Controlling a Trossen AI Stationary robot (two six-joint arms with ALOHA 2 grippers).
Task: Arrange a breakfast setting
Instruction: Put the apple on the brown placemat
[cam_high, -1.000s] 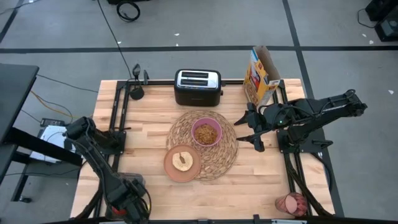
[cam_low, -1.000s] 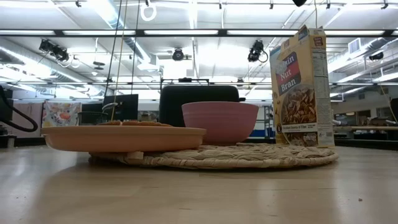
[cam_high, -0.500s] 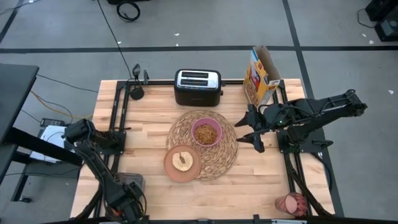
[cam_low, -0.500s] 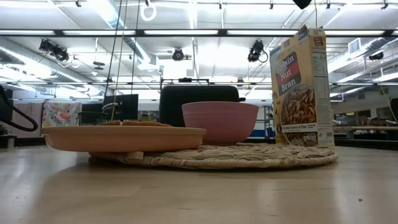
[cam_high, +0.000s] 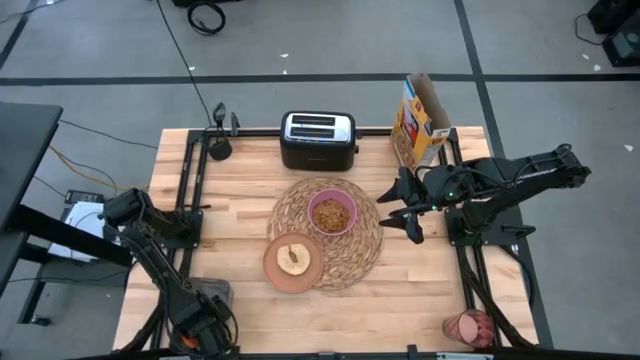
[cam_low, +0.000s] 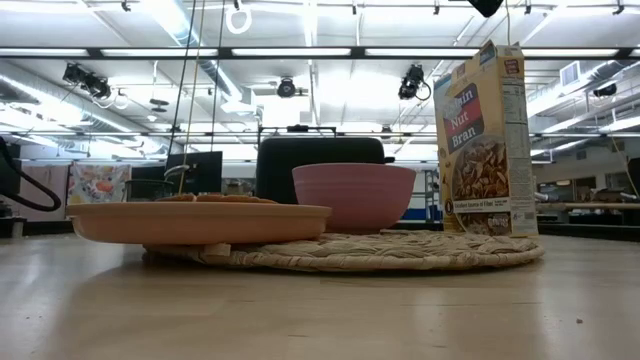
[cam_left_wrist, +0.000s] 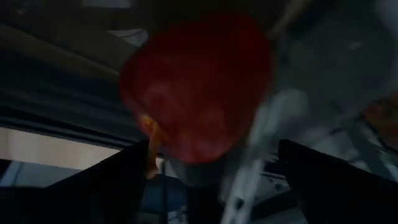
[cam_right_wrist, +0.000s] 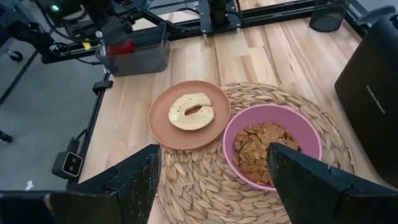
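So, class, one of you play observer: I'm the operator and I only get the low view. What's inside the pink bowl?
Observer: The pink bowl holds brown cereal flakes.
Operator: And what's on the plate?
Observer: A bagel half lies on the plate.
Operator: Where is the right end effector?
Observer: The right end effector hovers open at the right edge of the placemat.
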